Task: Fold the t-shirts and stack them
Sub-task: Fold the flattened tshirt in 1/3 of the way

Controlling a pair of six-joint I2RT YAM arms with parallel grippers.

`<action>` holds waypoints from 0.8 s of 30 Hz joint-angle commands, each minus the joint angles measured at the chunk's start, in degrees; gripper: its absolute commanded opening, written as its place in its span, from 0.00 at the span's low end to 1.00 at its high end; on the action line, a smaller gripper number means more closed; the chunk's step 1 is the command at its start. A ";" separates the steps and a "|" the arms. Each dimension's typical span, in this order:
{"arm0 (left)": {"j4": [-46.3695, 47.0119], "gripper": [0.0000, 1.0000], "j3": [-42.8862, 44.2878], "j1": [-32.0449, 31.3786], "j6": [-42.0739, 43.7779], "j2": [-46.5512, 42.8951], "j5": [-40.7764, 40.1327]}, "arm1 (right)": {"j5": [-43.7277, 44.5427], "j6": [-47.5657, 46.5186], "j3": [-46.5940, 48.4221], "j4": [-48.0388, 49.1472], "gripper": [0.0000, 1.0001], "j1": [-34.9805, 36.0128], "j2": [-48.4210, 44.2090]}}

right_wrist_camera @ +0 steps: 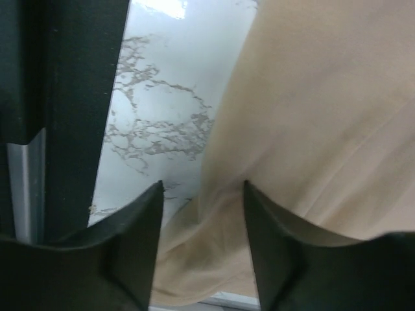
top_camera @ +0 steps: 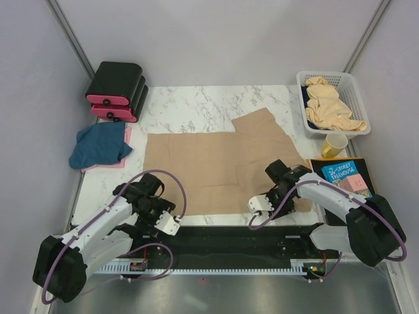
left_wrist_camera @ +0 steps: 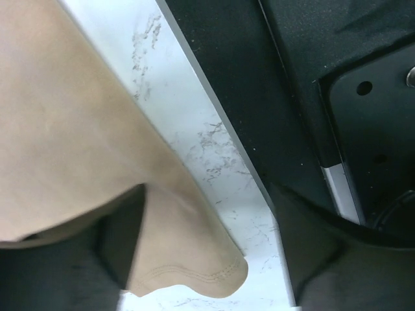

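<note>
Both claws stand open at the near hem of the spread tan t-shirt [top_camera: 216, 170].

The left claw [top_camera: 169, 224] has its jaws parted, and the shirt's near left corner lies loose between its fingers [left_wrist_camera: 117, 249] on the marble table [top_camera: 190, 108]. The right claw [top_camera: 260, 204], its jaws also apart, sits over the near right edge with cloth under and between its fingers [right_wrist_camera: 136, 246]. The shirt lies flat beyond both claws. Well past the left claw a dark blue t-shirt [top_camera: 98, 145] lies crumpled on a pink t-shirt [top_camera: 108, 166]. Well past the right claw, heaped tan shirts [top_camera: 330, 108] fill a white basket [top_camera: 359, 84].
</note>
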 commanded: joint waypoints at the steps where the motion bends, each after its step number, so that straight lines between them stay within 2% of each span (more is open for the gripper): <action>1: -1.83 0.98 0.50 -0.24 0.48 -0.39 1.94 | -3.05 -2.21 0.99 -4.56 0.67 0.33 -1.36; 6: -2.10 1.00 2.78 -0.24 -0.14 -0.13 0.27 | -3.31 -2.39 5.90 -9.47 0.71 0.33 -1.63; 9: -2.54 1.00 7.34 0.20 -1.89 0.40 1.06 | -2.96 -0.99 9.42 -10.54 0.71 0.24 -2.33; 13: 0.70 1.00 15.68 1.52 -8.20 3.37 2.99 | -3.48 1.90 14.08 -9.32 0.71 -0.90 -2.68; 16: 6.23 1.00 20.17 2.48 -12.95 5.75 2.74 | -3.84 8.75 18.38 -4.93 0.71 -2.39 -0.32; 19: 16.86 1.00 24.21 4.32 -20.14 10.23 1.16 | -3.67 17.36 23.22 0.86 0.70 -4.76 3.98; 21: 22.13 1.00 27.38 5.38 -25.08 16.72 -0.08 | -4.01 20.79 28.57 3.42 0.70 -6.08 8.55; 23: 23.21 1.00 34.84 7.66 -33.59 22.96 -1.40 | -2.96 27.03 35.48 5.36 0.71 -7.75 12.06; 24: 23.39 1.00 38.09 8.54 -36.85 29.43 -1.05 | -2.87 28.70 38.49 6.67 0.71 -8.54 15.91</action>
